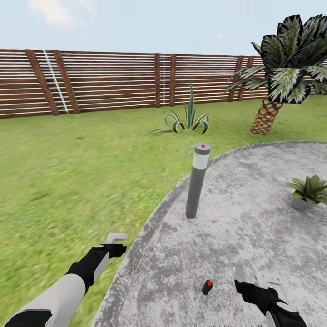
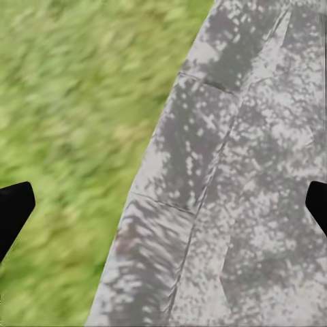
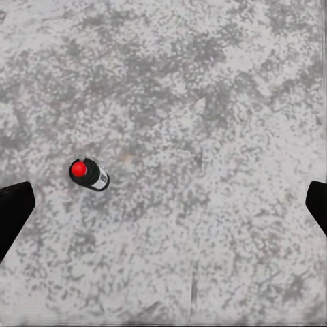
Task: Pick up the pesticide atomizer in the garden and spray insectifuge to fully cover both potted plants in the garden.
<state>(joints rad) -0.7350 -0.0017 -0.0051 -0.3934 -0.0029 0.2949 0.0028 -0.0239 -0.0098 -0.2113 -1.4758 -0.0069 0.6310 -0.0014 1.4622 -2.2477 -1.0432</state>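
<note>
The pesticide atomizer (image 1: 207,287) stands upright on the paved patio (image 1: 254,227), a small dark bottle with a red top and a white label. In the right wrist view the atomizer (image 3: 88,174) is seen from above, off to one side of the open right gripper (image 3: 163,211). In the head view the right gripper (image 1: 261,278) hovers just right of the bottle, apart from it. The left gripper (image 1: 116,239) is open over the patio's edge (image 2: 170,204) beside the grass. One potted plant (image 1: 309,190) sits at the right edge; the other is out of view.
A tall grey bollard lamp (image 1: 197,181) with a red dot stands on the patio ahead. A striped agave clump (image 1: 188,119) and a palm (image 1: 281,68) grow on the lawn (image 1: 68,172) before the brown slatted fence (image 1: 113,81).
</note>
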